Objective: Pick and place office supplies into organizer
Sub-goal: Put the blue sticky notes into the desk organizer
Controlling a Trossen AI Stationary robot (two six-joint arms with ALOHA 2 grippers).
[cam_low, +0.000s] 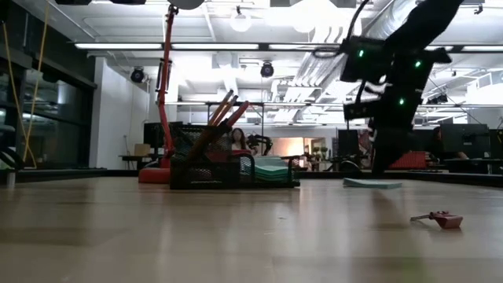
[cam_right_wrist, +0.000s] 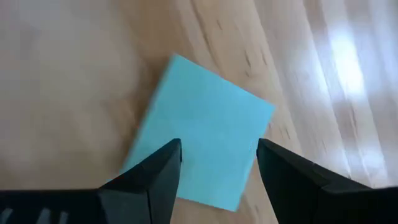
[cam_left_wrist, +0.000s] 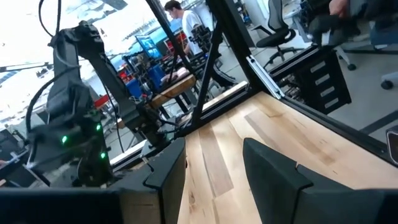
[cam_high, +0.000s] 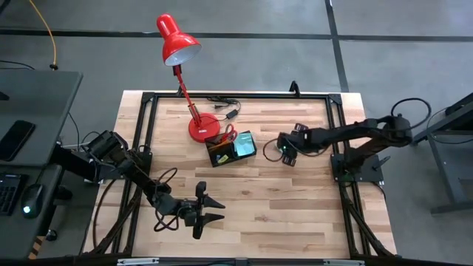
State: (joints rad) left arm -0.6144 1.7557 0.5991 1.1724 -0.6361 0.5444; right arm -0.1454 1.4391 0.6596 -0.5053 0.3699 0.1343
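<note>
Right gripper hanging over the table just to the right of the organizer, fingers spread apart and empty, pointed straight down at a teal sticky-note pad lying flat on the wood. Not touching the pad as far as can be told, just framing it between the two dark fingers. Same pad showing in the low view as a thin teal slab flat on the table right under that arm. Moving out from there: black organizer sitting near the middle of the table, just beside the round base of the red desk lamp, already loaded with orange pencils leaning up out of one compartment, red-handled scissors at the lamp-side edge, and a stack of teal notes in the other compartment. Something yellow in there too, too small to pin down. Small reddish item lying alone on the wood in the low view, well apart from the organizer, can't make out what it is. Black cable with plug lying behind the lamp base. Left gripper parked well away at the front of the table, fingers apart, holding nothing.
</note>
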